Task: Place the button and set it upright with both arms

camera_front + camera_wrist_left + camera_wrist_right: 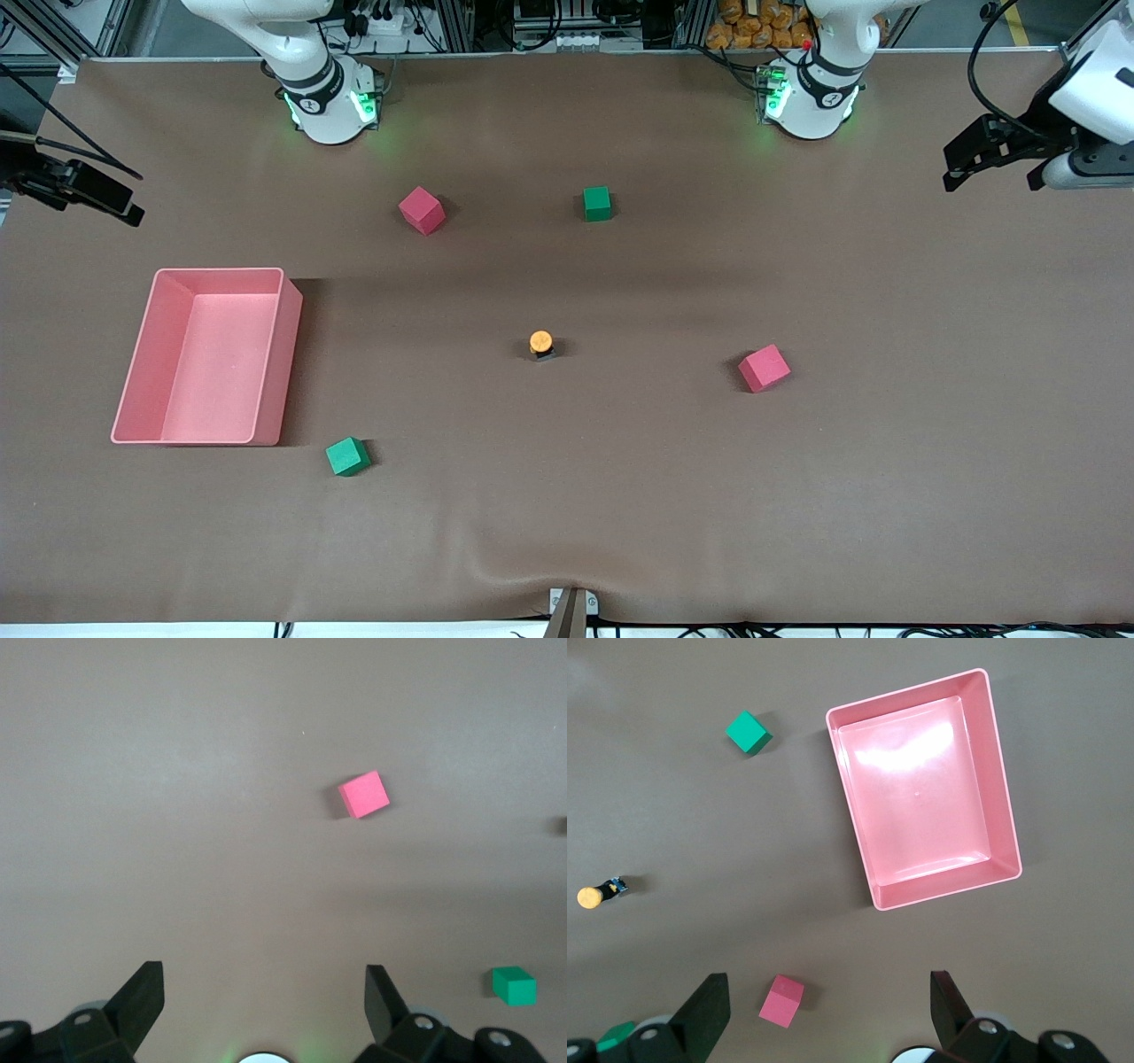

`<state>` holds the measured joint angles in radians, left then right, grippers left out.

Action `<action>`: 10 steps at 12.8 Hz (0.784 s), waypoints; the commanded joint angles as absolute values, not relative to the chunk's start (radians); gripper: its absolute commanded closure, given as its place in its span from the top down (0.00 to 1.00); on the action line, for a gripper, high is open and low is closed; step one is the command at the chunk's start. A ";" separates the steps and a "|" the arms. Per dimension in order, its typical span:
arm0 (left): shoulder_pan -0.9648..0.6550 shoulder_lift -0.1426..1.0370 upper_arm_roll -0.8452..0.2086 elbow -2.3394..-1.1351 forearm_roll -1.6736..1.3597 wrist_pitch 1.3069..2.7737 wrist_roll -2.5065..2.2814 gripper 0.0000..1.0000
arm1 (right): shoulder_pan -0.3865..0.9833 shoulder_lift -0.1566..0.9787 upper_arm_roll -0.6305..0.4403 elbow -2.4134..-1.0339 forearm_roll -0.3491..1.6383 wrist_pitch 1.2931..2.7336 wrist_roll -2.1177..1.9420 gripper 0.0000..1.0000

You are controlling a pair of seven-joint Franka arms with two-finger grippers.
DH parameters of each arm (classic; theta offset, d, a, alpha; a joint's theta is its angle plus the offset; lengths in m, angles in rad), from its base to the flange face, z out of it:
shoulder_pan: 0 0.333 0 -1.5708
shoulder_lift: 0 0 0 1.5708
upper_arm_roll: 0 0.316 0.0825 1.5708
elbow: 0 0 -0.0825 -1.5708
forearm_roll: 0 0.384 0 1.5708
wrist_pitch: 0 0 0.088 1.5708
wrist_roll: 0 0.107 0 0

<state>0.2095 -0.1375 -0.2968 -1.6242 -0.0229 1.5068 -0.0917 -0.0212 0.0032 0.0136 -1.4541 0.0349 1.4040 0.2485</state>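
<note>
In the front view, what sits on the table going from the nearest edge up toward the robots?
Green cube → pink cube → button → another pink cube → another green cube.

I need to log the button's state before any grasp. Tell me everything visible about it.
The button is tiny, with a round orange cap on a short black body. In the front view the cap faces up, so it looks upright. It stands alone on the brown table near the middle, touching only the table, smaller than the cubes around it. Neither gripper is near it. The right wrist view also shows it.
</note>
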 commanded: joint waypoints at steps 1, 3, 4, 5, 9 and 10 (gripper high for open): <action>0.218 -0.129 -0.298 -1.588 -0.021 1.503 -0.083 1.00 | -0.048 -0.008 0.025 -1.459 0.055 1.396 0.236 1.00; 0.218 -0.103 -0.279 -1.560 -0.023 1.503 -0.078 1.00 | -0.051 -0.008 0.025 -1.459 0.054 1.397 0.233 1.00; 0.218 -0.091 -0.273 -1.545 -0.023 1.503 -0.075 1.00 | -0.043 -0.008 0.025 -1.460 0.043 1.397 0.232 1.00; 0.218 -0.080 -0.273 -1.528 -0.023 1.503 -0.075 1.00 | -0.041 -0.008 0.026 -1.463 0.040 1.397 0.230 1.00; 0.102 -0.003 -0.137 -1.442 -0.011 1.502 -0.077 1.00 | -0.031 -0.009 0.029 -1.465 0.003 1.397 0.181 1.00; 0.036 -0.003 -0.071 -1.443 -0.009 1.499 -0.072 1.00 | -0.028 -0.009 0.029 -1.465 -0.008 1.397 0.172 1.00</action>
